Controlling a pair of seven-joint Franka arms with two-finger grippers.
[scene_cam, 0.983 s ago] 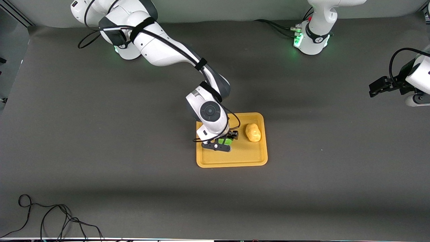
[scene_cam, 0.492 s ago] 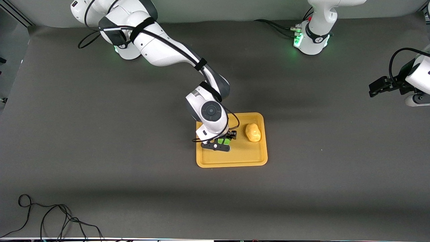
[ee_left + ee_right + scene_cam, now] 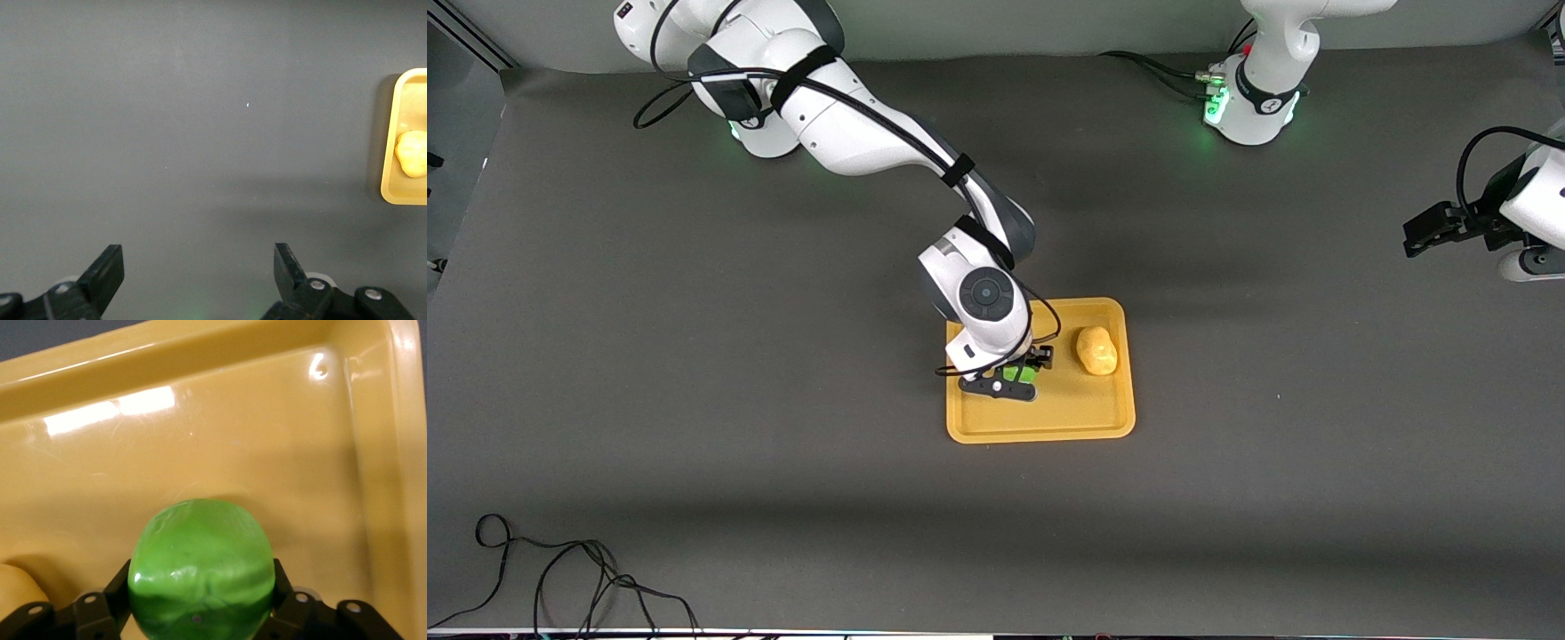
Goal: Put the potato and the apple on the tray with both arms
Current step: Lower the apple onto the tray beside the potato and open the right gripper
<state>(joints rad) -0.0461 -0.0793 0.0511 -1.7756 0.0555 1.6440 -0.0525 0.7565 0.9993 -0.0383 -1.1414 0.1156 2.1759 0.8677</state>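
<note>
On the tray (image 3: 1040, 425), right gripper (image 3: 1016, 377) sits low with the apple (image 3: 200, 570) between its fingers (image 3: 93, 608); whether they pinch it or have just let go, cannot tell. Front view hides most of the apple under the wrist. Potato (image 3: 1096, 350) lies on the tray toward the left arm's end. Left gripper (image 3: 199, 275) waits over bare bench (image 3: 200, 133), fingers wide apart, empty, partly cut off at the frame edge.

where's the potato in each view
Front view: potato lies on the tray, toward the left arm's end.
Left wrist view: at the picture's edge, on the tray's corner.
Right wrist view: only a pale sliver shows beside the apple.
Shared landmark: the tray.
</note>
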